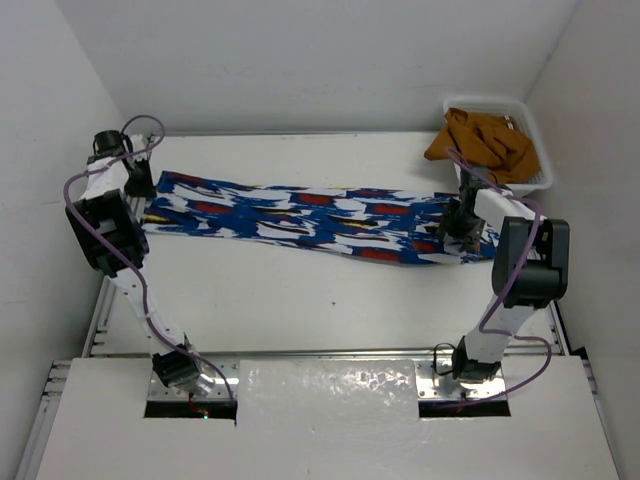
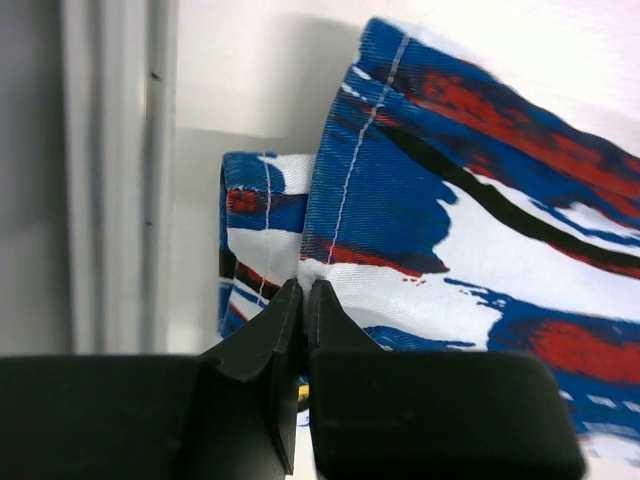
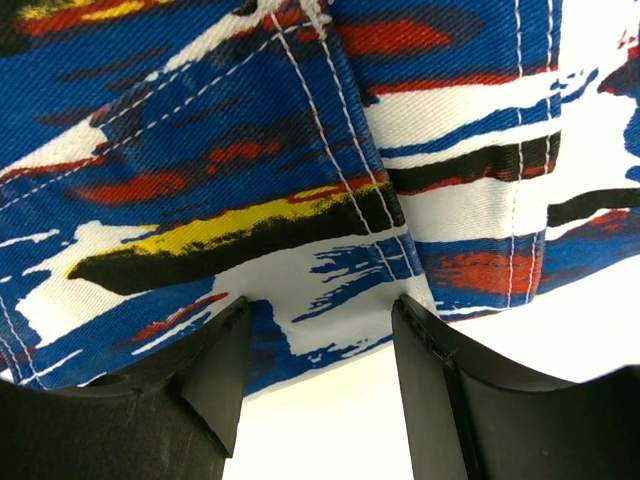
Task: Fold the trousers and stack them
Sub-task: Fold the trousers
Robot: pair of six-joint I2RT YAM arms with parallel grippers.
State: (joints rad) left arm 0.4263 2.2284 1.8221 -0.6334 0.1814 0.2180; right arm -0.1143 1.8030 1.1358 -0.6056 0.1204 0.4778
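At the far left of the white table (image 1: pixel 300 310), the left gripper (image 1: pixel 140 186) sits on the left end of the trousers (image 1: pixel 300 215). Its wrist view shows the two black fingers (image 2: pixel 330 330) pressed together with no gap, pinching the near edge of a stitched, hemmed end of the cloth. A second hemmed end lies just beside it to the left, next to a metal rail (image 2: pixel 110 170) that runs along the table's left side.

The trousers lie flat in a long band across the far half of the table. They slant slightly nearer toward the right and show royal blue fabric with white, red, yellow and black patches.

The right gripper (image 1: pixel 462 230) is down over the right end of the trousers. Its wrist view shows its fingers (image 3: pixel 215 375) spread well apart, with the near edge of the cloth and bare table showing in the gap. They grip nothing.

In the far right corner, a white basket (image 1: pixel 485 100) holds a crumpled brown garment (image 1: pixel 480 140), near the right end of the trousers but apart from it.
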